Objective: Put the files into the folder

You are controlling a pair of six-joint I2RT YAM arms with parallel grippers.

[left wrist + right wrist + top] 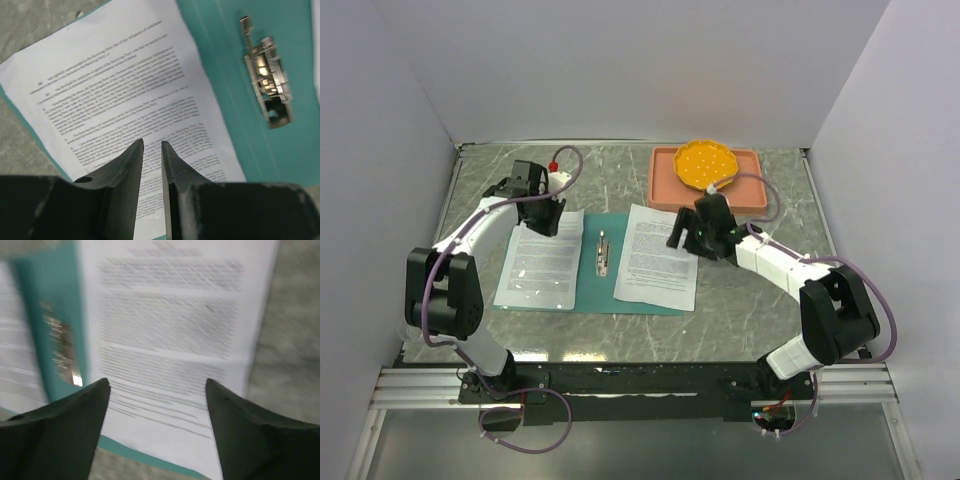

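The teal folder point(588, 285) lies open and flat on the table, with its metal clip point(603, 252) along the spine. One printed white sheet point(540, 262) lies on its left half and another point(658, 258) on its right half. My left gripper point(548, 222) hovers over the far edge of the left sheet. In the left wrist view its tips point(152, 142) stand nearly shut and empty above the sheet point(115, 85), with the clip point(267, 82) to the right. My right gripper point(682, 235) is open and empty over the right sheet point(170, 315), as the right wrist view point(157, 382) shows.
A salmon-pink tray point(752, 190) holding an orange dish point(708, 165) stands at the back right, just behind my right gripper. A small red-capped cable fitting sits on the left wrist. White walls close in the table on three sides.
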